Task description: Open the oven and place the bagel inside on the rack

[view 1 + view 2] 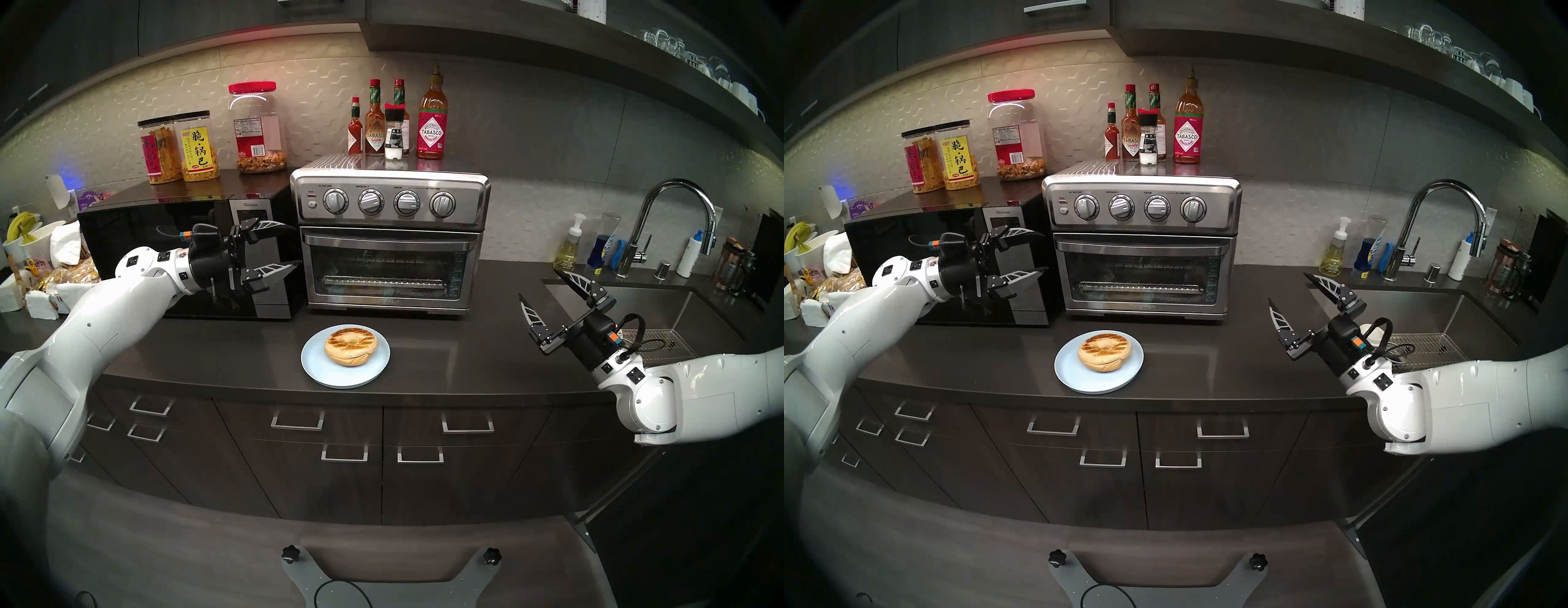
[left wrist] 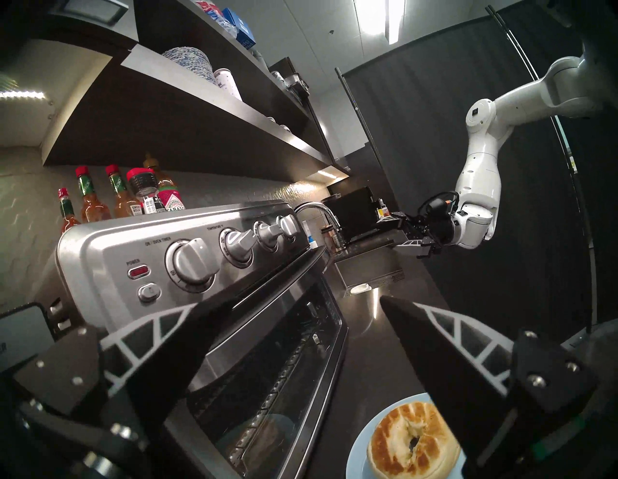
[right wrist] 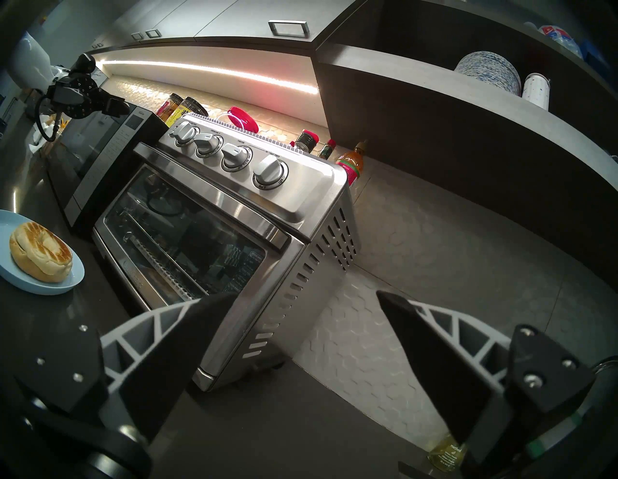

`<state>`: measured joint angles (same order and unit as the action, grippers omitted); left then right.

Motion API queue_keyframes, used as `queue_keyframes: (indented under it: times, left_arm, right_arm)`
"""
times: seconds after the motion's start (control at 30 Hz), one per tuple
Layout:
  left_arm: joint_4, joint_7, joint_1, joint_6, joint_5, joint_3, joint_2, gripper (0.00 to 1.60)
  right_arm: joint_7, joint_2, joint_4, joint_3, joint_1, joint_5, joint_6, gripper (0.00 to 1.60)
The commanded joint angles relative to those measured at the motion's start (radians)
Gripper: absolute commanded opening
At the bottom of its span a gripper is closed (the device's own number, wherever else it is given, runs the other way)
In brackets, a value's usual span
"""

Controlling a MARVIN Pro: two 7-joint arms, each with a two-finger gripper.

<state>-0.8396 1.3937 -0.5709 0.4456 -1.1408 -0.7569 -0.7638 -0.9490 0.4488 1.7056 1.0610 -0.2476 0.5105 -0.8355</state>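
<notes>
The oven [image 1: 389, 237] stands at the back of the tabletop [image 1: 466, 339], door closed, the rack [image 1: 384, 280] visible through its glass. The bagel [image 1: 351, 344] rests on the blue plate [image 1: 316, 365] near the front edge, staged before the door. My left tool [image 1: 288, 248] hovers level at the oven's left side near the handle [image 1: 388, 243], fingers spread wide, grasping nothing. My right tool [image 1: 547, 293] waits near the sink [image 1: 636, 305], likewise released and empty.
</notes>
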Motion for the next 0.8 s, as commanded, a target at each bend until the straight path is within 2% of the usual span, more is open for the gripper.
queue_keyframes:
  times: [0.0, 0.2, 0.33, 0.77]
  left_arm:
    - [0.009, 0.090, 0.042, -0.023, -0.028, -0.009, -0.015, 1.60]
    - [0.026, 0.090, 0.050, -0.041, -0.038, -0.008, -0.024, 1.60]
    - [0.003, 0.090, 0.058, -0.054, -0.047, -0.002, -0.062, 1.60]
    - [-0.220, 0.090, 0.101, -0.091, -0.071, 0.049, -0.187, 1.60]
  right_arm:
    - [-0.003, 0.000, 0.000, -0.012, -0.014, 0.002, -0.002, 1.60]
    - [-0.003, 0.000, 0.000, -0.012, -0.014, 0.002, -0.002, 1.60]
    - [-0.003, 0.000, 0.000, -0.012, -0.014, 0.002, -0.002, 1.60]
    - [-0.004, 0.000, 0.000, -0.013, -0.014, 0.002, -0.002, 1.60]
